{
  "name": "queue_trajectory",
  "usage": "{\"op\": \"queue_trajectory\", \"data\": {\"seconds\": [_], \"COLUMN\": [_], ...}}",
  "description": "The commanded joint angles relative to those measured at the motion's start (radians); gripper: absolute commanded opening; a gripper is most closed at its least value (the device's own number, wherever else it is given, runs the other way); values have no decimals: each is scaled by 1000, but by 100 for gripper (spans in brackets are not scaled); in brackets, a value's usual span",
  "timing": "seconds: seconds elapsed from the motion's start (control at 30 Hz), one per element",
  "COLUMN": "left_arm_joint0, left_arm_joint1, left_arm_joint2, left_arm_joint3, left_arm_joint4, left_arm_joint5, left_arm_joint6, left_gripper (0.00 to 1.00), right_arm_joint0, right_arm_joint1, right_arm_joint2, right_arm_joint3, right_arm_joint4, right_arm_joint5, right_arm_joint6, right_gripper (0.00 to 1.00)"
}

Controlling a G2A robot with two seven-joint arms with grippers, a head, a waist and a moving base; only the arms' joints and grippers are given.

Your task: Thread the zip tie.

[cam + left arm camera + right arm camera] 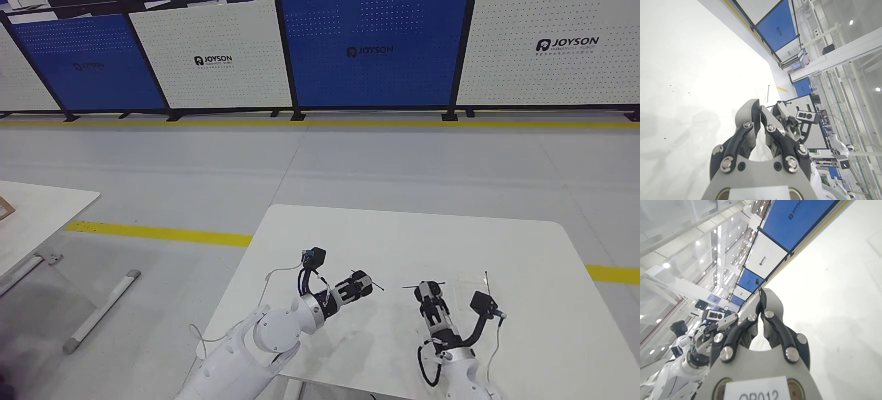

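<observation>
Both clamped tight: R hand (762, 293) on zip tie (757, 281), L hand (759, 106) on thin blk strip (375, 287).

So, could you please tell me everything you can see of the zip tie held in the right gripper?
The zip tie is a thin black strap, plastic by its look, clamped in the shut right gripper. A short length sticks out past the gripper's tip and ends in a small squarish head. It is held in the air over the white table, and only the gripper touches it.
</observation>
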Motion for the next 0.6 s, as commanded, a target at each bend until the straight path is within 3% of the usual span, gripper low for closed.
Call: {"op": "queue_trajectory", "data": {"seconds": [0.0, 0.57], "left_arm_joint0": [0, 0], "left_arm_joint1": [0, 0], "left_arm_joint2": [0, 0], "left_arm_joint3": [0, 0], "left_arm_joint4": [0, 0], "left_arm_joint5": [0, 0], "left_arm_joint6": [0, 0], "left_gripper": [0, 0], "right_arm_joint0": [2, 4], "right_arm_joint1": [-1, -10], "right_arm_joint2": [-2, -18], "right_arm_joint3": [2, 4], "right_arm_joint4": [1, -20], "right_arm_joint5": [3, -3], "right_arm_joint6": [1, -14], "right_gripper": [0, 0]}}
